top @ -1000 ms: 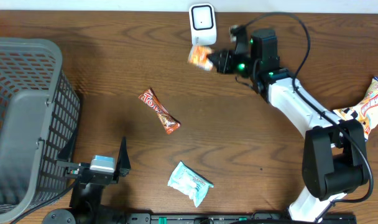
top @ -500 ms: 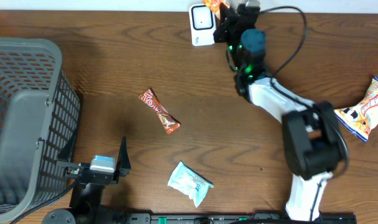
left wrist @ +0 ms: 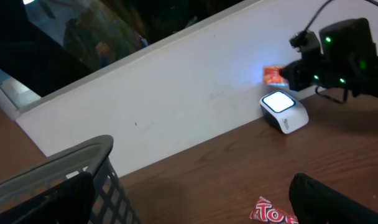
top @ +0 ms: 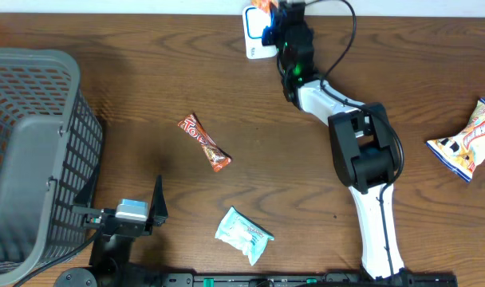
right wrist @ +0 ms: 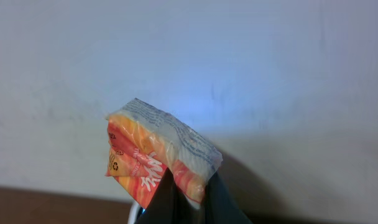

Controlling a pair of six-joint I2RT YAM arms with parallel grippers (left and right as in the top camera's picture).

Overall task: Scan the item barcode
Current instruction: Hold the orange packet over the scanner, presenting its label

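Note:
The item, a small orange and white snack packet [right wrist: 155, 152], is pinched at its lower edge by my right gripper [right wrist: 195, 194], which is shut on it. From overhead the packet [top: 264, 6] is held at the table's far edge, just above the white barcode scanner [top: 255, 40], with the right gripper [top: 274, 20] beside it. In the left wrist view the scanner [left wrist: 282, 111] glows white, with the packet [left wrist: 274, 76] right behind it against the white wall. My left gripper [top: 123, 209] rests open and empty at the near left.
A grey basket [top: 35, 159] fills the left side. A red candy bar [top: 204, 143] lies mid-table, a pale teal packet [top: 242, 234] near the front, and a chips bag [top: 466, 143] at the right edge. The right arm [top: 362, 151] stretches across the right half.
The right arm has swung left and toward the far wall, carrying the orange packet from beside the scanner to just above it. The left arm has not moved.

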